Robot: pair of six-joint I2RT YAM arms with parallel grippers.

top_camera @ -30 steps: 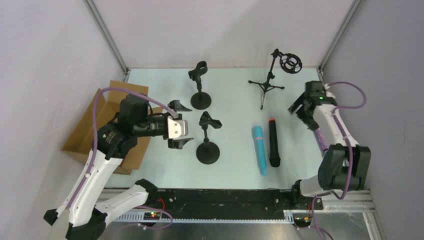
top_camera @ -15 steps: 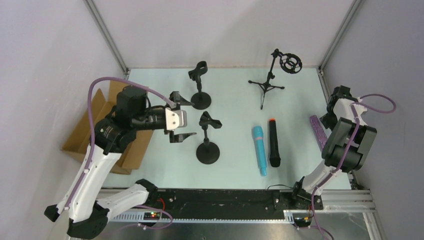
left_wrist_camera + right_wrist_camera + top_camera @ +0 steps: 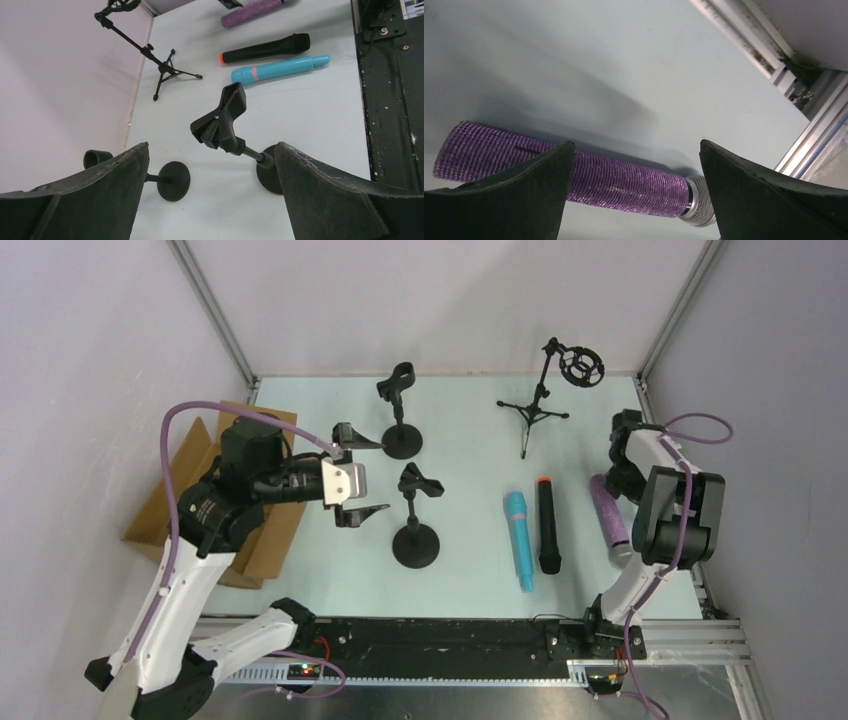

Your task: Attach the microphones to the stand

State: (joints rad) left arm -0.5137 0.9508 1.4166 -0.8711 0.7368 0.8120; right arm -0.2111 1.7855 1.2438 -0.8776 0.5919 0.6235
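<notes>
since half a second ago the purple glitter microphone (image 3: 608, 512) has shifted in from the right edge of the pale green table (image 3: 470, 440) and now lies nearer the all-black microphone with the orange-red end (image 3: 547, 525). the right arm has folded back over it, and the left arm has drifted slightly towards the brown cardboard box (image 3: 165, 505).

from above, the right gripper (image 3: 635, 144) is hidden under its own arm, which also covers the purple microphone's head. in the right wrist view one finger hides part of the purple body and the other cuts off the silver head. the left wrist view crops the purple microphone at its top edge, and a finger covers part of the far round-based black stand (image 3: 400, 418).

the right arm is doubled up, elbow near the table's front and wrist pointing down. its fingers are spread wide just above the purple microphone, which rests on the table, not pinched. the left arm reaches out level, and the left gripper (image 3: 378, 478) is also spread wide, facing the clip of the near round-based black stand (image 3: 415, 540). the plain light blue microphone (image 3: 518, 538) lies just beside the black one, and both are untouched. the black tripod stand with a ring mount (image 3: 540, 400) stands at the back.

a short dark mark on the purple body is too small to read.
</notes>
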